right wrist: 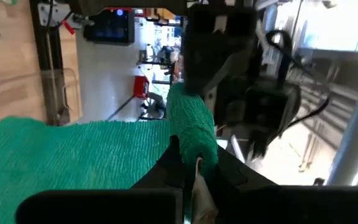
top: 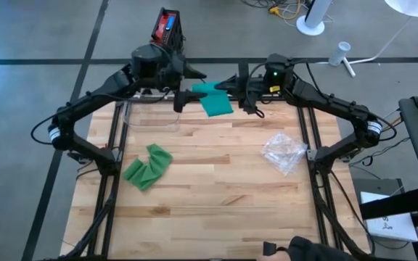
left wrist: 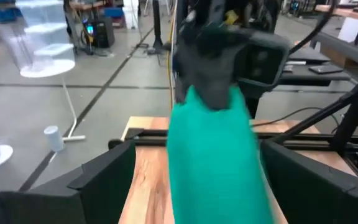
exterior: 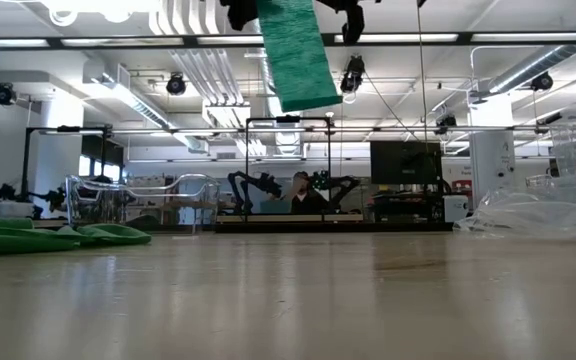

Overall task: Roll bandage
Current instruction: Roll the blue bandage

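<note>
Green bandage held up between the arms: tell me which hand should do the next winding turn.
Probably the right hand. It is shut on the rolled end of the green bandage, so it can turn the roll. The left hand is open near the strip, which hangs above the table.

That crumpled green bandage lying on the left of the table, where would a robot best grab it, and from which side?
Probably from straight above, at one end of the crumpled green bandage. It lies flat and folded on the wooden table, so no edge offers itself to a sideways approach. The upper end looks bunched, which would give the jaws something raised to close on.
</note>
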Motion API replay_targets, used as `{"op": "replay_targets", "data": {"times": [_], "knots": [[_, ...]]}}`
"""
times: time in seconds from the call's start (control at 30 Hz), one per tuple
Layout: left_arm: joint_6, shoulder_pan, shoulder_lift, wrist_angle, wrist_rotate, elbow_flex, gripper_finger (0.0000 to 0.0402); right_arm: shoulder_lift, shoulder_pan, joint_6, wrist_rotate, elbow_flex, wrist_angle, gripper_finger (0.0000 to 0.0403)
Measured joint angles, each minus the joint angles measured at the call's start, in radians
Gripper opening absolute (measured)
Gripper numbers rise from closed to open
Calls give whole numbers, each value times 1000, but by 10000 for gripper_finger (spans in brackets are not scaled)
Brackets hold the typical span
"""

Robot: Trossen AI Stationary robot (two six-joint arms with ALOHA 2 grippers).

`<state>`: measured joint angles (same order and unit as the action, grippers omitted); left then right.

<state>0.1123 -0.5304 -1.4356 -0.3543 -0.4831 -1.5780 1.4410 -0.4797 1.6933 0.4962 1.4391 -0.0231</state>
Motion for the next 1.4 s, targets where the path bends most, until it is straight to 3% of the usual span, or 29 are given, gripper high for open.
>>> {"op": "replay_targets", "data": {"times": [0.23,0.37,0.5,0.73,0.8,0.9,1.13,1.2,1.4], "knots": [[2,1,-27,13,-63,0,320,-2,0,21,-7,0,5,19],[-22,0,-28,5,-68,0,290,-3,0,21,-7,0,5,20],[-35,0,-28,-8,-71,0,214,-3,2,35,-8,0,5,27],[7,1,-28,-14,-76,1,36,-3,2,-27,-4,0,-19,40],[16,1,-28,-9,-76,1,20,-3,2,-108,-2,1,-16,61],[43,1,-28,-1,-52,1,34,-4,2,-288,-3,10,-18,106],[136,-1,-26,-15,100,1,20,-15,2,-844,10,32,-32,222],[201,-1,-26,-12,103,1,19,-16,2,-974,10,40,-28,251],[324,26,-28,36,78,2,20,3,-8,-1129,-2,43,-9,305]]}}
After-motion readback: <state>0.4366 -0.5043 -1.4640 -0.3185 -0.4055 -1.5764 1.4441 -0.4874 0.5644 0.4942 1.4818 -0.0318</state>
